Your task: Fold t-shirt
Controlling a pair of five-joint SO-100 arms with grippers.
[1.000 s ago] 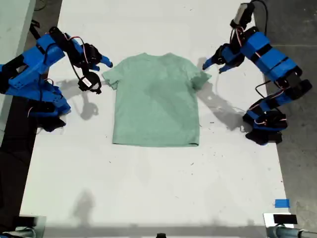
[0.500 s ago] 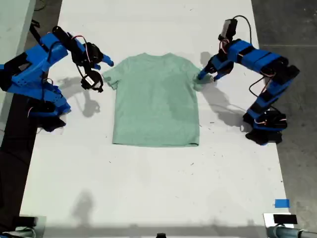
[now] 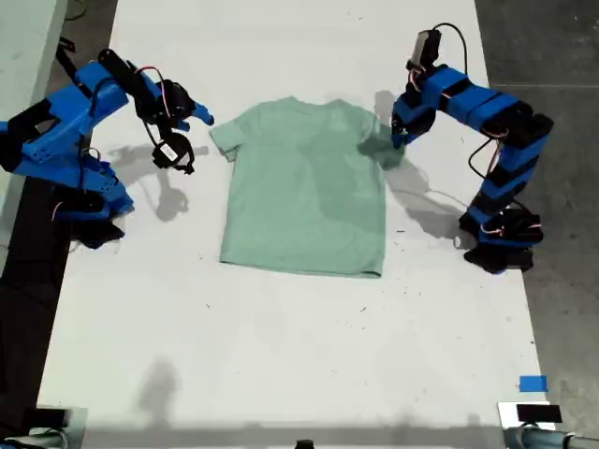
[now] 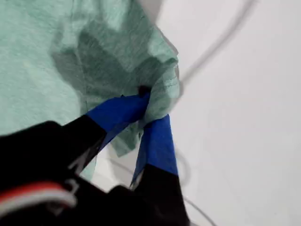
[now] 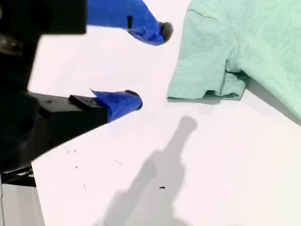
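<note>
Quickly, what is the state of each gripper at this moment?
My first gripper: shut on the t-shirt, pinching its sleeve.
My second gripper: open, holding nothing, apart from the other sleeve.

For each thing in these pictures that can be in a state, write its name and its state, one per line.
t-shirt: spread flat, unfolded; one sleeve pinched and bunched.
my first gripper: shut on that sleeve.
my second gripper: open, holding nothing, beside the other sleeve without touching it.
table: white, carrying the shirt.
</note>
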